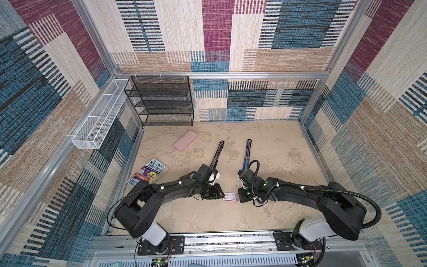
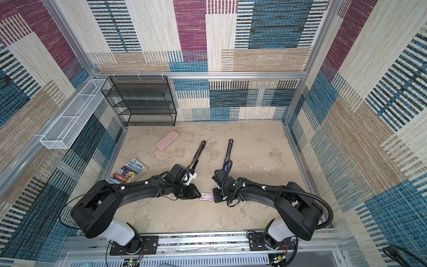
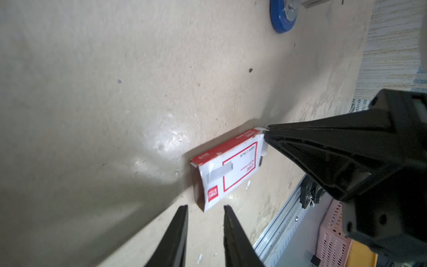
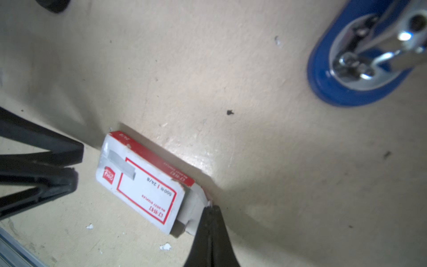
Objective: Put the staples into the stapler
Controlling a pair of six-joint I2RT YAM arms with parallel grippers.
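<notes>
**Opening the staple box, stapler waiting**

The small flat white cardboard staple box with red edges [image 1: 230,197] lies flat on the beige desk [image 1: 280,211], directly between the two arms and near the front rail. The right gripper [image 4: 210,208] has its fingers together at the box's open end, and they appear to pinch a corner of the loose end flap. The left gripper [image 3: 205,207] sits just beside the opposite end, its fingers apart and not touching the box.

A grey edge shows inside the open end. That is probably the staples, but they are mostly hidden.

The long blue-and-black stapler [image 1: 246,154] lies further back on the desk, apart from the box and untouched.

This looks like the step of getting the staples out of the box. Next, the left fingers likely need to close on the box body to steady it. The right side could then work the flap wide and draw a strip free without crushing the thin card.
</notes>
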